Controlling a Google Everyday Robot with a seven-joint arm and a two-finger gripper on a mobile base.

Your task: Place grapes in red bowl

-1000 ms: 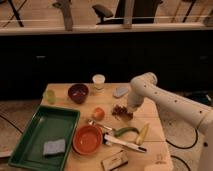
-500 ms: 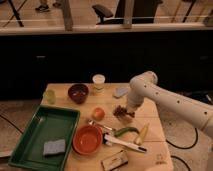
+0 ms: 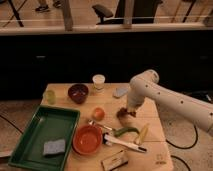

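Found the gripper low over the table, right on the grapes; had risen a little since a second before, wrist bent further down toward the bunch; fingers drawn close together, apparently pinched on the grapes, though hard to say from this angle how firm the hold was. Saw the grapes in much the same spot as earlier, just beside the orange fruit and already clear of the wood; lift begun, by the look of it. Judged the grasp as made; carry and release left to do. Noted the red bowl near the front edge, with no grapes in it yet, just beside the green tray; lay toward the camera and to the view's left of the bunch. Spotted a green vegetable and a white-handled tool close to that path; probably called for raising the bunch well clear before swinging across. Reckoned a loose bunch likely to sag or shed a berry if gripped by one grape only; worth a slow lift.
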